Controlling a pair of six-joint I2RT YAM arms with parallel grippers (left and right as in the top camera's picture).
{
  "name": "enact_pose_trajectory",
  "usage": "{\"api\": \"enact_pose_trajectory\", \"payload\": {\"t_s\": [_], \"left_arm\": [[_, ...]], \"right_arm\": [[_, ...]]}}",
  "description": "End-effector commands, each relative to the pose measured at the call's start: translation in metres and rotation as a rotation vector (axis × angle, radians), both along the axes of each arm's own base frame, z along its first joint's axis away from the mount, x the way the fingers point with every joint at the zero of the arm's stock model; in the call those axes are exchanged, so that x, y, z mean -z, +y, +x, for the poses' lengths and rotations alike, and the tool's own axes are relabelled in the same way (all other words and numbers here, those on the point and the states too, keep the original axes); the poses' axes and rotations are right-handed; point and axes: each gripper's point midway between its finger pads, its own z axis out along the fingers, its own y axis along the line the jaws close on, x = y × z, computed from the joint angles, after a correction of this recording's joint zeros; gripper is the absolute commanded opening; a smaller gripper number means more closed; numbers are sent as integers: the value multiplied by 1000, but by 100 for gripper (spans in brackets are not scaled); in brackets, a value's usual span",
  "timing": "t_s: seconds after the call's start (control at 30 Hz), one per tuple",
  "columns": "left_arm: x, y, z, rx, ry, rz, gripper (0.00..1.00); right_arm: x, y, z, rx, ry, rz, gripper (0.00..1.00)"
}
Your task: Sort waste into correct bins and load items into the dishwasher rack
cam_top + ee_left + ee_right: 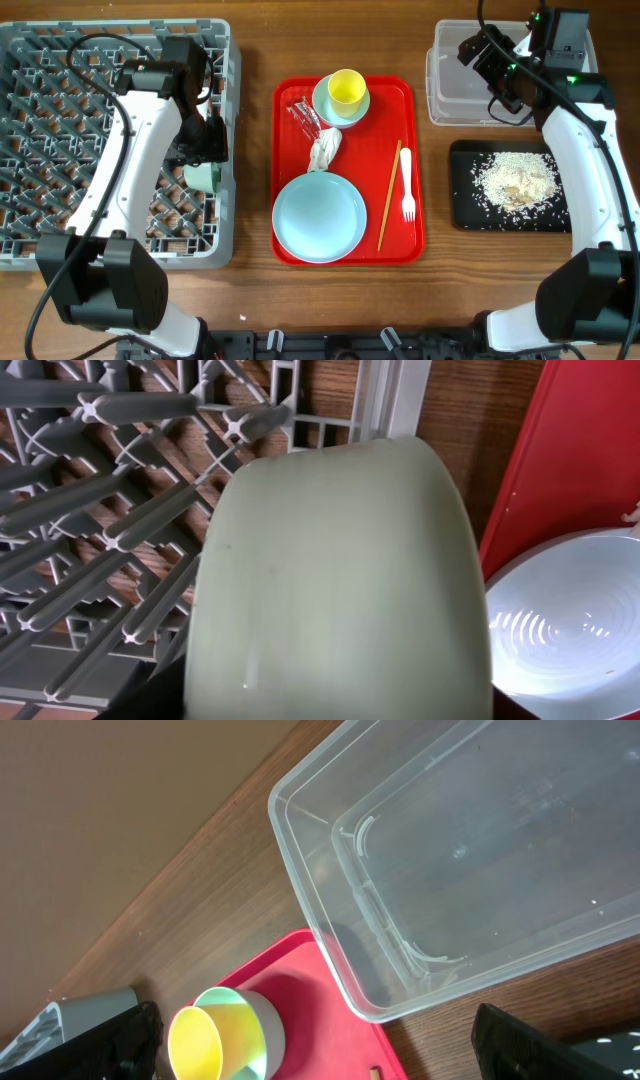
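From above, the grey rack [60, 130] fills the left end of the table. Its right wall runs close to the red tray [292, 160], with a strip of bare wood between them. The left gripper [207, 148] hangs over the rack's right edge, directly above the mint-green bowl [203, 180], which stands among the pegs just inside that wall. On the red tray lie the yellow cup [347, 87] nested in the light blue bowl [322, 100], the red wrapper [303, 112], the napkin [325, 148], the plate [320, 215], the chopstick [388, 195] and the fork [407, 185]. The right gripper [478, 50] hovers over the left part of the clear tub [450, 105]. The black tray [462, 215], strewn with rice [515, 182], sits just beside the tub on the robot's side.

In the left wrist view the mint-green bowl stands on edge and fills the frame, with pegs to its left and the red tray and plate to its right. It hides the fingers, so I cannot tell whether they clamp it.

In the right wrist view the two dark fingers stand wide apart with nothing between them. The tub's corner lies below, just beside the cup.
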Motion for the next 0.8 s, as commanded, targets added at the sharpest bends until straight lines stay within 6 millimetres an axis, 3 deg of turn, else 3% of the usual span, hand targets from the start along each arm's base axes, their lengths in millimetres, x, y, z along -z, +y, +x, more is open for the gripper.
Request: {"api": "enact_pose_trajectory", "payload": {"t_s": [0.0, 0.23, 0.5, 0.67, 0.77], "left_arm": [[-2, 1, -3, -9, -1, -7, 55], [-9, 0, 0, -12, -24, -11, 48], [-42, 4, -1, -27, -129, -21, 48], [-56, 16, 0, -84, -192, -16, 49], [-63, 40, 11, -202, -262, 57, 44]], "right_arm": [[-13, -3, 0, 16, -31, -15, 100], [-13, -3, 0, 16, -31, -15, 100], [-13, -3, 0, 16, -31, -16, 100], [-13, -3, -1, 16, -31, -16, 100], [-13, -3, 0, 16, -31, -16, 100]]}}
